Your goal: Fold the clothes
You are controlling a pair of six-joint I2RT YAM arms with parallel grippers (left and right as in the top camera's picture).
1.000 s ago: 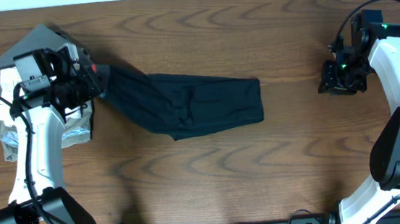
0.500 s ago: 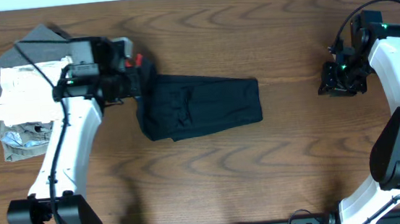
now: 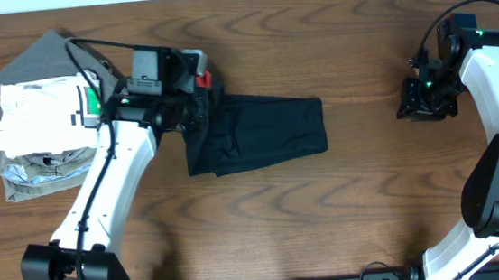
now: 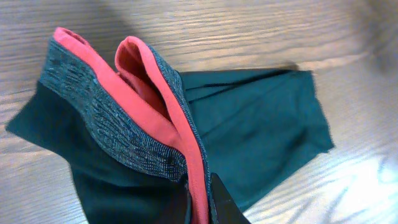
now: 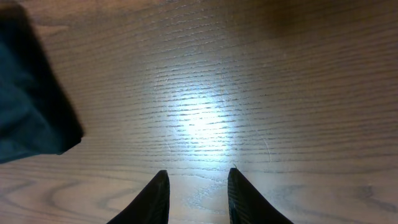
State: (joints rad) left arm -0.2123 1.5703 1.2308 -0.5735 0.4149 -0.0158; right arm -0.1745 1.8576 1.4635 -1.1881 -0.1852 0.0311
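Note:
The clothes in play are long black trousers [image 3: 267, 131] lying left of the table's middle, legs pointing right. Their grey waistband [image 4: 106, 118], edged coral red, is lifted off the wood and doubled over. My left gripper [image 3: 203, 91] is shut on that coral edge; in the left wrist view the left gripper [image 4: 200, 202] has both jaws pressed against the red strip. The trouser legs [image 4: 261, 134] spread flat beyond it. Far to the right, my right gripper [image 3: 423, 99] hovers over bare wood, open and holding nothing. In the right wrist view, the right gripper [image 5: 196, 190] has a trouser hem corner [image 5: 28, 118] at its far left.
A pile of other garments sits at the far left: a grey one [image 3: 34, 57] underneath, a white one [image 3: 34, 104] on top, a pale patterned one [image 3: 39, 172] in front. Bare wooden table [image 3: 372, 193] lies between the trousers and the right arm.
My left gripper has carried the waistband rightward from beside the pile to over the trousers, so the garment now lies shorter. The right arm has not moved.

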